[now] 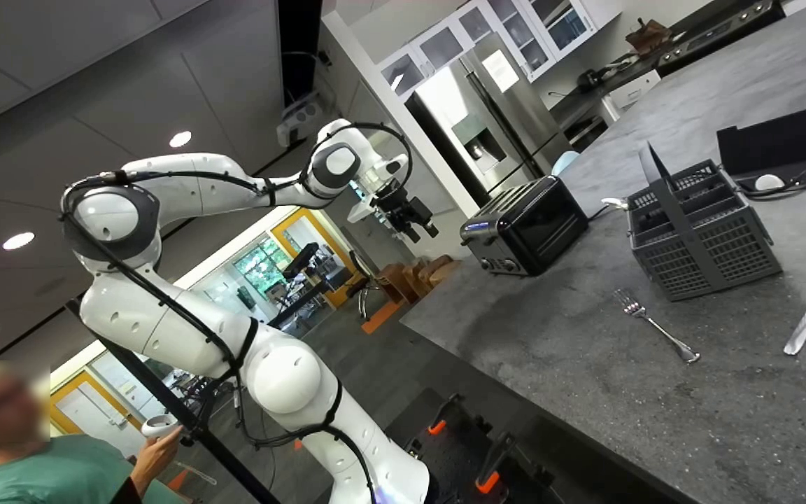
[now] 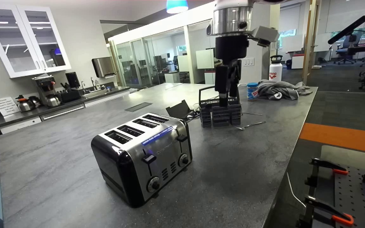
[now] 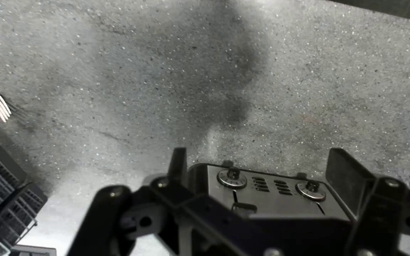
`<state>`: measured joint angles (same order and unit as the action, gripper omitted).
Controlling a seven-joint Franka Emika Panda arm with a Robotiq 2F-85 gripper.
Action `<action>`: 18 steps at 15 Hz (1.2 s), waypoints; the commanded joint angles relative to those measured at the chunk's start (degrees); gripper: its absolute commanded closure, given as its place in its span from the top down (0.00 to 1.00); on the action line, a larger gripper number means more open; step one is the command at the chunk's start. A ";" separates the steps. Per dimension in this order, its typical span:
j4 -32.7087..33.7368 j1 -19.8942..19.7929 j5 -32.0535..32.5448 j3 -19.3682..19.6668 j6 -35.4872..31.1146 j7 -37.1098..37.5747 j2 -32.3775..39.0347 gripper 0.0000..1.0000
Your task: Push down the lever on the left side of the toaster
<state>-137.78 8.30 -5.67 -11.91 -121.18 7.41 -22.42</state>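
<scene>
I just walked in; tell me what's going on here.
A robot arm is meant to push down the left lever of the toaster. Its gripper hangs in the air, open, holding nothing and clear of the toaster. That lever looks up, so the push seems not yet made. A person holds a white device, perhaps steering the arm.

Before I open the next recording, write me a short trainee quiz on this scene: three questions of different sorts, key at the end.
1. Count: how many slots does the boxy black-and-silver metal toaster have?
2. Fill in: below each small black lever sits a round, silver-rimmed ____.
3. True or false: the black two-fingered gripper is clamped on a lever.

Key:
1. Four
2. dial
3. False; it hangs open, apart from the toaster.
</scene>
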 commanded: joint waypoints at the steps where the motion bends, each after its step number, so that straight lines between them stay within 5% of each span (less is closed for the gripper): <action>1: 5.37 1.10 2.84 -4.01 -4.73 5.31 7.44 1.00; 8: 12.98 4.52 6.33 -5.63 -17.74 2.97 21.16 1.00; 9: 14.00 5.01 7.35 -5.67 -19.06 2.99 22.84 0.75; 11: 16.01 5.99 9.93 -5.53 -20.70 3.67 25.86 0.68; 18: 21.21 9.08 14.75 -4.27 -24.58 5.06 32.32 0.12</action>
<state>-119.22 15.94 6.87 -17.32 -144.10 11.10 7.61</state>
